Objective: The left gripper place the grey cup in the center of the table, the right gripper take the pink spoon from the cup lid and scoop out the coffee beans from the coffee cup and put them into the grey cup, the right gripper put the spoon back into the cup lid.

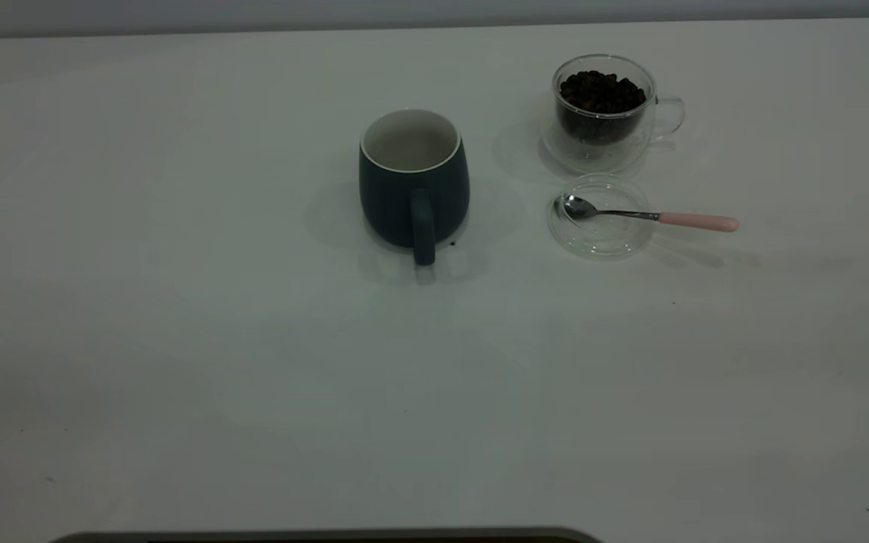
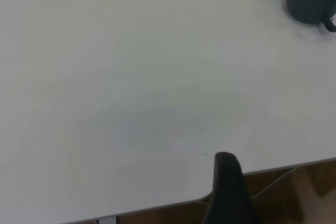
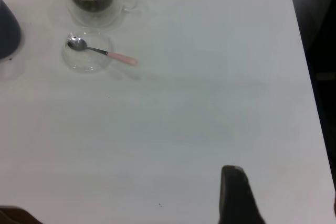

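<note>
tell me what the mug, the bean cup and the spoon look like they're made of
Grey cup: likely glazed ceramic, opaque dark outside with a white inside and rim.
Coffee cup: clear glass, apparently double-walled; the coffee beans show through.
Pink spoon: shiny metal bowl and neck; the pale pink handle could be plastic or coated.

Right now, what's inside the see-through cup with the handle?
The coffee cup holds a heap of dark coffee beans, filled nearly to the rim. Only the top beans and those against the glass show; the ones deeper in the heap are covered.
</note>
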